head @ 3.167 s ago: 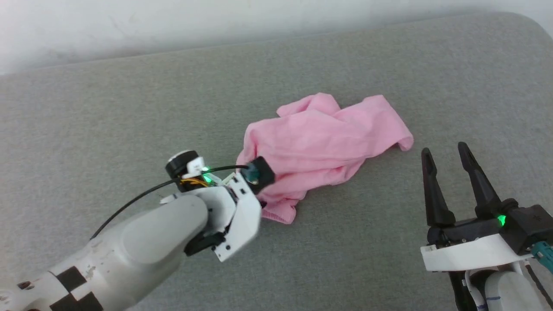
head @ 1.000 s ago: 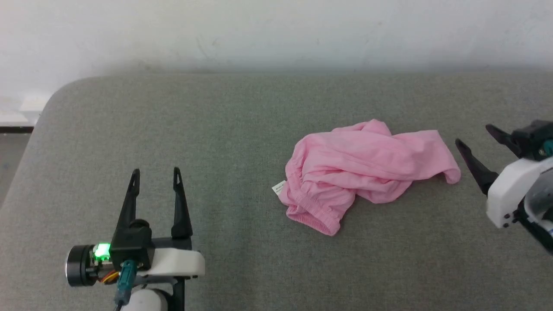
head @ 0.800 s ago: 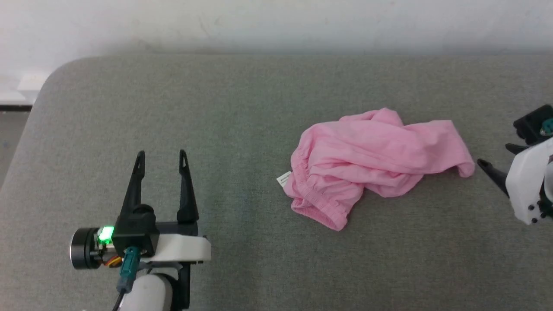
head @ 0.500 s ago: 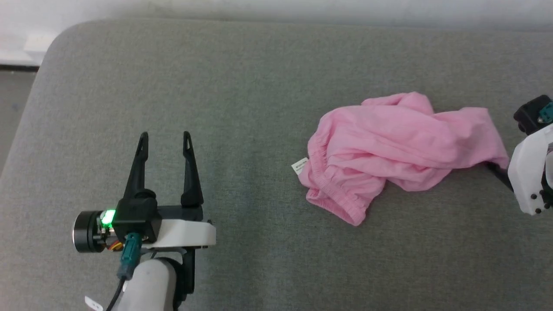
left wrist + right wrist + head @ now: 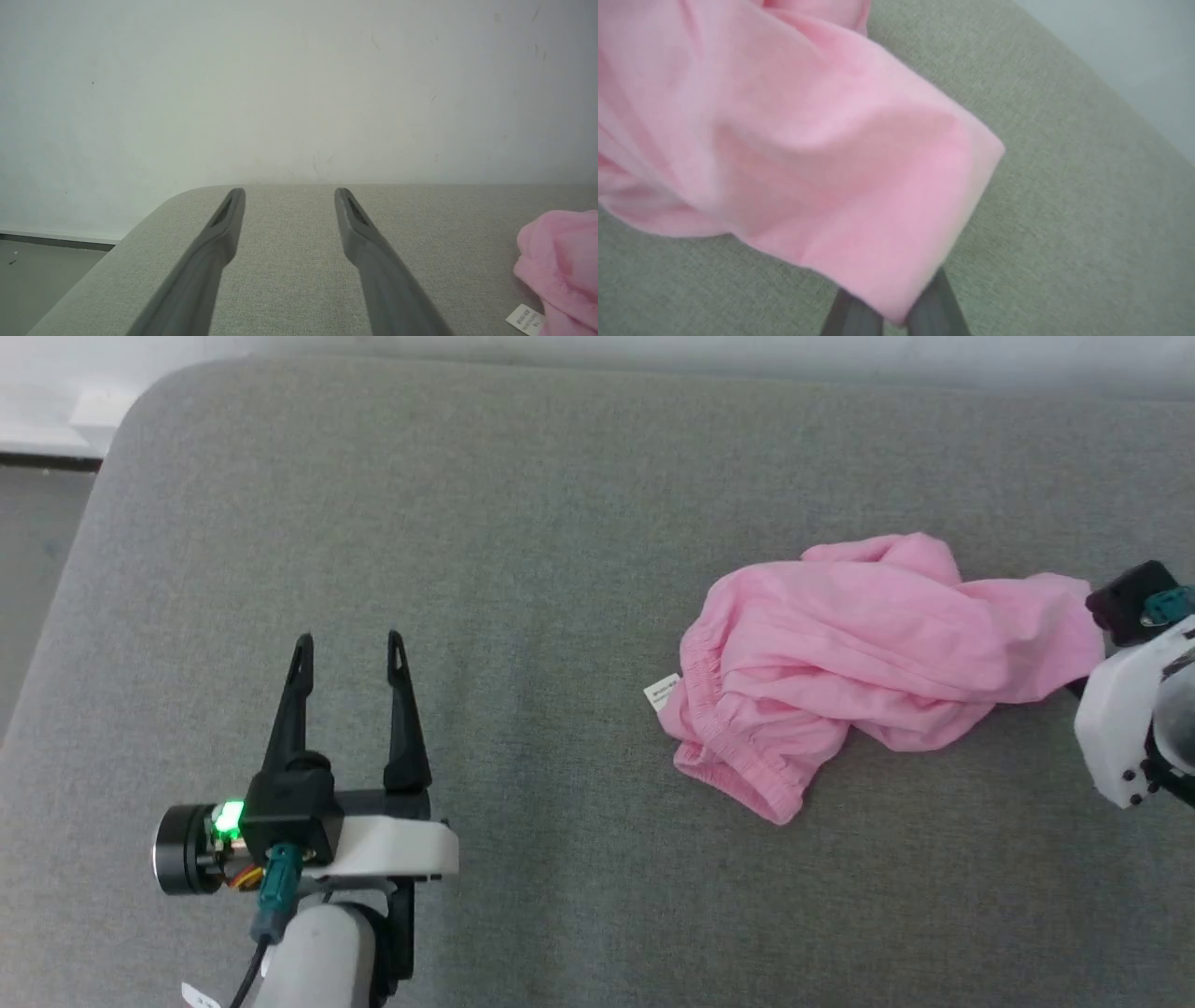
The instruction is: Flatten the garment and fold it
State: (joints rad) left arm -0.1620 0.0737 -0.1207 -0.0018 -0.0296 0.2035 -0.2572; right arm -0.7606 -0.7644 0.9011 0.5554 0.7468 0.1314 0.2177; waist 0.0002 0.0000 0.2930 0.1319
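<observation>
**Right tool clamped on one leg hem of the crumpled shorts, left tool idle and spread**

The light pink thin cloth shorts [image 5: 859, 635] lie bunched on the grey fabric-covered bench [image 5: 523, 523], toward 3 o'clock in the head view. Their gathered elastic waistband [image 5: 738, 765] is at the heap's 7 o'clock end and the small white label tag [image 5: 662, 692] at its 9 o'clock. The right tool [image 5: 896, 313] has its fingers together on the leg hem at the heap's 3 o'clock end, and the bite looks shallow. A brisk pull could slip the thin cloth free. Nothing anchors the waistband, so a pull toward 3 o'clock would likely drag the whole heap rather than spread it, and could tighten the twisted folds. The left tool [image 5: 349, 639], fingers apart and empty, sits well apart at 8 o'clock.
</observation>
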